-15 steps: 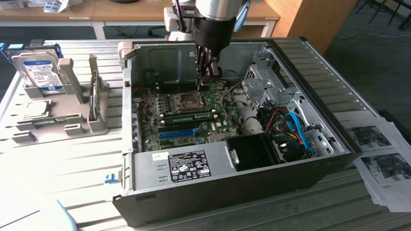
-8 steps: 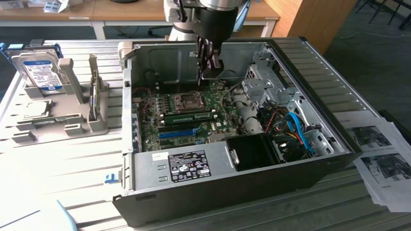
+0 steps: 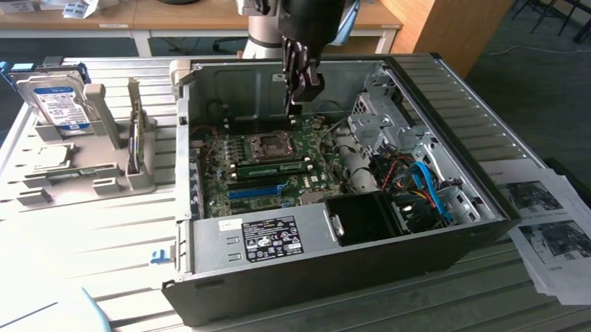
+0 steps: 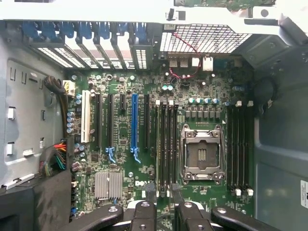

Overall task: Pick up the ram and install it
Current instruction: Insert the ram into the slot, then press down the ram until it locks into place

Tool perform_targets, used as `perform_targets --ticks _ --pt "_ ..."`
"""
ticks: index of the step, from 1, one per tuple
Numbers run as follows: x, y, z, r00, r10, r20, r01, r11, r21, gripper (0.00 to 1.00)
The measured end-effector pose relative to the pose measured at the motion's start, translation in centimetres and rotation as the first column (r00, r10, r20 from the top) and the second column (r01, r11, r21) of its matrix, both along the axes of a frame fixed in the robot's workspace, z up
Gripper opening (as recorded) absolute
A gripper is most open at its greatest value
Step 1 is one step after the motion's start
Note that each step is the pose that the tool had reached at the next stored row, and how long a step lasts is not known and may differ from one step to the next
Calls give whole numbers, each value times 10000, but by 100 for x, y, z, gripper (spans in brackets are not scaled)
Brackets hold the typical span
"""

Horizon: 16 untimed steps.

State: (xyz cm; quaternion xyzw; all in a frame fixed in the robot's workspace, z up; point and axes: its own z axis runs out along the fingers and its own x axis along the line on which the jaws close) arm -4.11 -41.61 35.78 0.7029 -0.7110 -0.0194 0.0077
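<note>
A long green ram stick (image 3: pixel 273 168) stands on edge in a slot on the motherboard (image 3: pixel 249 183), between the CPU socket (image 3: pixel 274 144) and the blue slot (image 3: pixel 256 191). My gripper (image 3: pixel 300 102) hangs above the board inside the open computer case (image 3: pixel 305 245), over its far part and well clear of the stick. In the wrist view my gripper (image 4: pixel 163 193) is open, with bare board showing between the dark fingertips (image 4: pixel 151 188). Black memory slots (image 4: pixel 166 144) and the empty CPU socket (image 4: pixel 202 155) lie straight below it.
A grey fixture (image 3: pixel 83 173) at the exterior view's left holds a hard drive (image 3: pixel 57 104) with a blue-white label. Printed sheets (image 3: pixel 544 221) lie at the right. Inside the case are a drive cage (image 3: pixel 378 117), blue cables (image 3: pixel 430 190) and a grey power supply (image 3: pixel 369 216).
</note>
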Motion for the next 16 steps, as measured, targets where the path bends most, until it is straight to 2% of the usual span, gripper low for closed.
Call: perform_targets --ticks 14,15,16 --pt "0 0 1 10000 0 0 0 10000 -2 25" --pt "0 0 1 10000 0 -1 0 10000 -2 23" --pt "0 0 1 10000 0 -1 0 10000 -2 16"
